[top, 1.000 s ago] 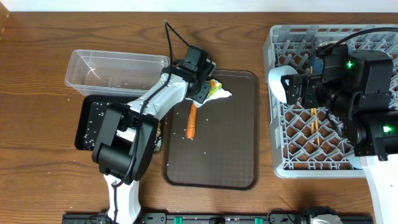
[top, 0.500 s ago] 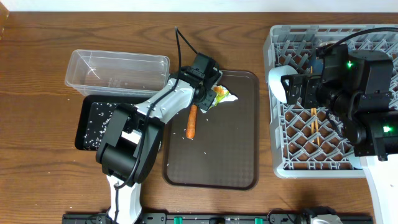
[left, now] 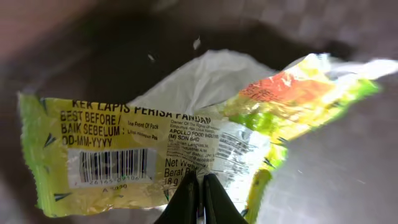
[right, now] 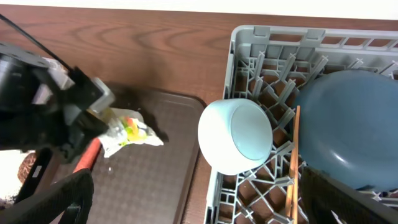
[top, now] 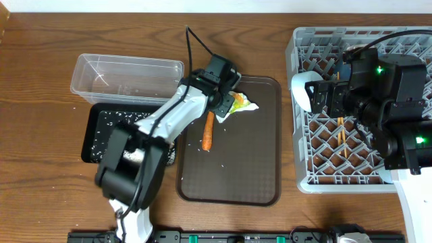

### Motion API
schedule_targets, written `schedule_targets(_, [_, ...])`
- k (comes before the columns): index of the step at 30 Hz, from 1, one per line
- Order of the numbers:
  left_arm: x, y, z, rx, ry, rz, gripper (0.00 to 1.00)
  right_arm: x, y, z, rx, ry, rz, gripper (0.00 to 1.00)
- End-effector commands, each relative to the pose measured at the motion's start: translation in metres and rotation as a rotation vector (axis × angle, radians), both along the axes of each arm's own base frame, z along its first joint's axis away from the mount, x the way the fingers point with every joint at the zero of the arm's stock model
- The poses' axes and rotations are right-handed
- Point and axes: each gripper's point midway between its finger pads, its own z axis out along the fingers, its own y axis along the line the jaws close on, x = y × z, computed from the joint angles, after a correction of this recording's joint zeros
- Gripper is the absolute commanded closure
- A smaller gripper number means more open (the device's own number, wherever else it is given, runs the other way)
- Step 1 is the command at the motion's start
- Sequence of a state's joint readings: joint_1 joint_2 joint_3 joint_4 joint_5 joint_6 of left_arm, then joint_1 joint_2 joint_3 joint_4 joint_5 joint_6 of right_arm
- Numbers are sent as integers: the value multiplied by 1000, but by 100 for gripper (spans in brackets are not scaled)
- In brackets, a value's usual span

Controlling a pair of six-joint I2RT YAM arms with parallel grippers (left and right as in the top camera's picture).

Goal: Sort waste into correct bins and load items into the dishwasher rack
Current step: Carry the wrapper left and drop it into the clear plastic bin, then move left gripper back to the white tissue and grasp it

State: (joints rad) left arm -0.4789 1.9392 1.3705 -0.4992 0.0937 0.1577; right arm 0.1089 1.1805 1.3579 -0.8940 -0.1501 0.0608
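wrapper (left: 155, 146) | green-yellow, crinkled, barcode showing | pinched in left tool (left: 198, 190)

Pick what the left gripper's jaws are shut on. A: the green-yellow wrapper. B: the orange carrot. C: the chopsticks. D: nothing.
A: the left wrist view shows the left gripper with its jaws pinched on the edge of the green-yellow wrapper, while the carrot lies loose on the tray.
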Motion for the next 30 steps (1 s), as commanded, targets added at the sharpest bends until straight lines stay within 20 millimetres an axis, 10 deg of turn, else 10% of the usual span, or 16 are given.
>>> schedule_targets(1, [6, 8, 40, 4, -95, 22, 94, -1, 5, 2, 15, -1, 8, 1])
schedule_targets(10, [23, 65, 88, 116, -239, 173, 94, -1, 5, 2, 15, -1, 8, 1])
schedule_targets(19, [47, 167, 83, 74, -208, 557, 94, -1, 5, 2, 15, -1, 8, 1])
schedule_targets(30, [44, 162, 77, -94, -115, 503, 67, -1, 5, 2, 15, -1, 8, 1])
